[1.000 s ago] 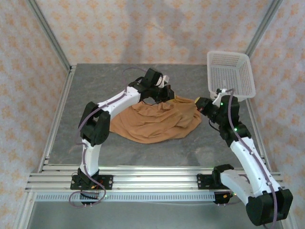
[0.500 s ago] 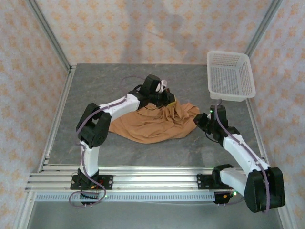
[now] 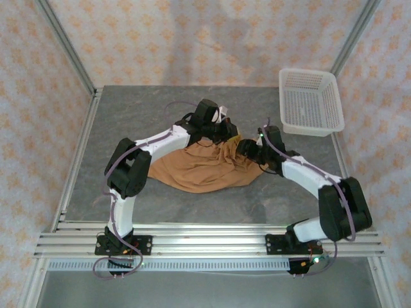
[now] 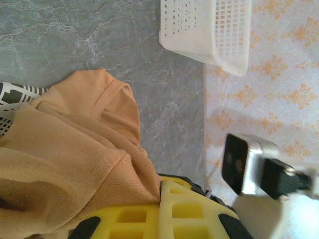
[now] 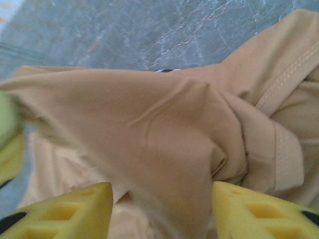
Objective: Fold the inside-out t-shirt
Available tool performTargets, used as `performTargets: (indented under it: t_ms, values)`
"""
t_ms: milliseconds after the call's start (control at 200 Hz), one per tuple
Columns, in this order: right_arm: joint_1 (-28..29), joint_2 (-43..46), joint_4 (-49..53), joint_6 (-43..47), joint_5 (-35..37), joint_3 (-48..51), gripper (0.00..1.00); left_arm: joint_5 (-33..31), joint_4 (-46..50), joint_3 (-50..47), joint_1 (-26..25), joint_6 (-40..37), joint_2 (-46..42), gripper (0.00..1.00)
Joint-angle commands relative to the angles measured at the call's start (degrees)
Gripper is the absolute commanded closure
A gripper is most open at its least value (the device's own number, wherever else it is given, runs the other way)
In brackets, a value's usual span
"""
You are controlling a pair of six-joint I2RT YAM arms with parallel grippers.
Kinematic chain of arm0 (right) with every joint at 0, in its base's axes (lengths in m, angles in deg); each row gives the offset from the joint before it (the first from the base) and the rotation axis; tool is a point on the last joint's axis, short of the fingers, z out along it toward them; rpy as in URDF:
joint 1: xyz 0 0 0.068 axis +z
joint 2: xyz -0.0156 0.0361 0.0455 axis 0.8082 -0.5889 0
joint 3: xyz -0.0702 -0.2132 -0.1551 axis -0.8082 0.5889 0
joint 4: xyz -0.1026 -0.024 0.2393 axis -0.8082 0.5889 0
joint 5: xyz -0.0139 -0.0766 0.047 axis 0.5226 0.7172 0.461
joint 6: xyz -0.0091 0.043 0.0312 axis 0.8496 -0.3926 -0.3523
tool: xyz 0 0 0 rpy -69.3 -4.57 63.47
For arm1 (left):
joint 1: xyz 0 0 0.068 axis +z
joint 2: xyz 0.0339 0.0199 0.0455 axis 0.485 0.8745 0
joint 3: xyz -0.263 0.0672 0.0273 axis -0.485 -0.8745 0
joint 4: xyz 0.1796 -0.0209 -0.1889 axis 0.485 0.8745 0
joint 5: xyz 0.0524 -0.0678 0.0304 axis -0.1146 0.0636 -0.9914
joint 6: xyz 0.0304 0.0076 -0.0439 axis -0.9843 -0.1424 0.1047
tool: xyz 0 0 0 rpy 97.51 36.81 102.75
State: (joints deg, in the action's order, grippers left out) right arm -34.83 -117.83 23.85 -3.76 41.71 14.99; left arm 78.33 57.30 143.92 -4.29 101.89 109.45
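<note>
Inside-out t-shirt [image 3: 202, 168] lies crumpled near the middle of the grey bench [image 3: 128, 115], spread flatter toward the near-left and bunched into a raised ridge at its far-right edge. Both arms reach in to that ridge. Left gripper [image 3: 226, 133] sits at the far edge of the heap; in the left wrist view its yellow fingers [image 4: 189, 214] are pressed together with orange-tan cloth [image 4: 75, 149] gathered against and over them, so the left fingers are clamped closed on the shirt. A hemmed edge of the cloth curls upward in that view, with bare bench beyond it. Right gripper [image 3: 248, 149] is at the right end of the ridge, near the left gripper but not touching it. In the right wrist view the two yellow fingers [image 5: 65, 209] stand apart, and a tented fold of the shirt [image 5: 164, 124] passes through the gap between them without being pinched: right fingers parted, holding nothing firmly. A stitched seam runs along the right side of that view. White mesh basket [image 3: 309, 101] stands at the far-right corner of the bench, well apart from the shirt. Label and print patch cannot be made out.
</note>
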Motion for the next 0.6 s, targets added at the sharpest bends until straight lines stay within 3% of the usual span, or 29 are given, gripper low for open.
performTargets:
  t_ms: [0, 25, 170, 295, 400, 595]
  values:
    - [0.0, -2.7, -0.8, 1.4, 4.4, -3.8, 0.88, -0.4, 1.7, 1.9, 0.0, -1.7, -0.7, 1.0]
    - [-0.3, -2.6, 0.0, 1.1, 4.8, -4.3, 1.0, -0.4, 2.0, 1.9, 0.0, -2.0, -0.7, 1.0]
    - [-3.4, 4.9, 1.8, -1.9, 1.0, -2.8, 1.0, -1.6, 6.7, 3.2, 0.7, -5.2, -0.8, 1.0]
    - [-10.2, 12.6, -2.5, -8.2, -13.7, 2.1, 1.0, -1.6, 7.9, 4.4, 1.1, -5.9, -0.7, 1.0]
    - [-13.9, 13.8, -9.4, -13.2, -23.0, 6.5, 1.0, -1.0, 6.3, 4.7, 1.0, -4.7, -0.7, 1.0]
    - [-14.1, 9.2, -12.2, -12.0, -21.5, 10.7, 1.0, -1.8, 9.1, 6.2, 0.0, -7.1, -0.4, 0.98]
